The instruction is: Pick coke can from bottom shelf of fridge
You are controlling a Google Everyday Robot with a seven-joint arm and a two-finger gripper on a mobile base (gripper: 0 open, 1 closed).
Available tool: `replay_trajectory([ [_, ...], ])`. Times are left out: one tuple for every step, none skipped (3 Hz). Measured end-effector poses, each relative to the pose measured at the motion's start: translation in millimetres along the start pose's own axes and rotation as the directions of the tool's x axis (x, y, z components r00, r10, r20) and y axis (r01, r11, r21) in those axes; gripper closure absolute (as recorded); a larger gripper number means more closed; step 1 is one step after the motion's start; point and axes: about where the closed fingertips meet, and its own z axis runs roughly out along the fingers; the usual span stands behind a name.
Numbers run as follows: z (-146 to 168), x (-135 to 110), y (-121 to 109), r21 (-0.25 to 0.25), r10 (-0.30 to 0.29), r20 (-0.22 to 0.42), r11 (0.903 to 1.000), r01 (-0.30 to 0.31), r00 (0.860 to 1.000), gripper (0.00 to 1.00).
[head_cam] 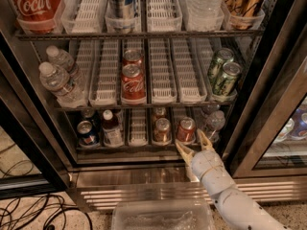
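Note:
The fridge (38, 143) stands open in front of me. On its bottom shelf (129, 148) the red coke can (186, 129) stands upright in a lane right of centre. A duller brownish-red can (162, 130) is to its left and a dark blue can (86, 132) is at the far left. My gripper (191, 140) is open, just in front of and slightly below the coke can at the shelf's front rail. Its fingers (181, 147) spread to either side of the can's base without touching it.
A water bottle (214, 121) stands right of the coke can and a small bottle (112, 128) is beside the blue can. The middle rack holds Coke cans (133, 83), green cans (223, 75) and water bottles (60, 80). A clear plastic bin (163, 217) and cables (29, 210) lie below.

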Motion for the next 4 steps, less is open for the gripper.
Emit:
replay_trajectory([
  [0,7,-7,0.027,0.004,-0.01,0.9996,-0.004,1.0,0.36],
  [0,14,-13,0.056,0.003,-0.014,0.9984,-0.002,1.0,0.37],
  [3,24,-18,0.086,0.004,-0.015,0.9963,-0.003,1.0,0.37],
  [4,26,-16,0.083,0.004,-0.019,0.9966,-0.002,1.0,0.37],
])
